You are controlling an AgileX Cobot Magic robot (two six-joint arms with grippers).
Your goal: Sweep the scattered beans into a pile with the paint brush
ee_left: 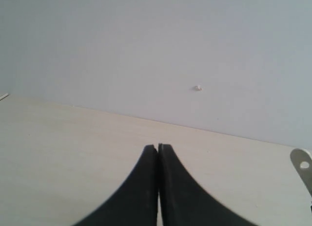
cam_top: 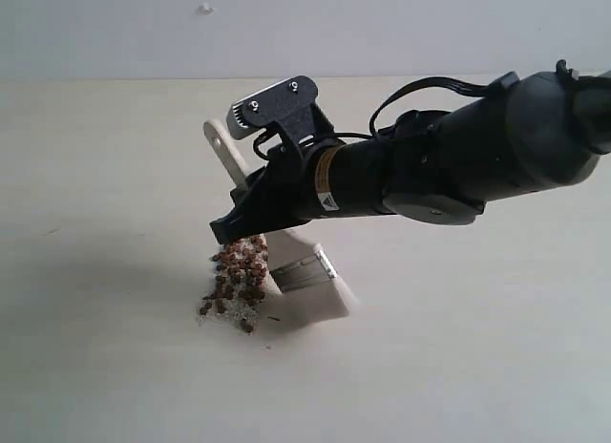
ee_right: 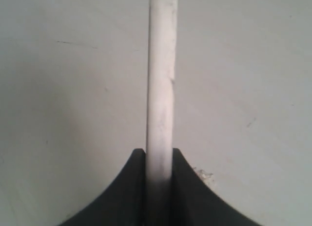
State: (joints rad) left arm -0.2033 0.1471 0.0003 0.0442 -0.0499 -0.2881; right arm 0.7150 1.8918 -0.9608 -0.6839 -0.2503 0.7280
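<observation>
The right gripper [cam_top: 232, 235] clamps the pale handle of the paint brush [cam_top: 307, 269], its bristles on the table [cam_top: 105, 367] just right of the beans [cam_top: 236, 279], which lie bunched mid-scene. A yellow-and-white sticker [cam_top: 326, 191] on that arm's wrist is too small to read. The left gripper [ee_left: 157, 148] is closed, holding nothing; bare table surrounds the pile to the far wall [cam_top: 401, 23].

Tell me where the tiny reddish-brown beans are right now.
In the exterior view, the tiny reddish-brown beans lie clustered left of centre, just left of the flat wooden-handled paint brush.
</observation>
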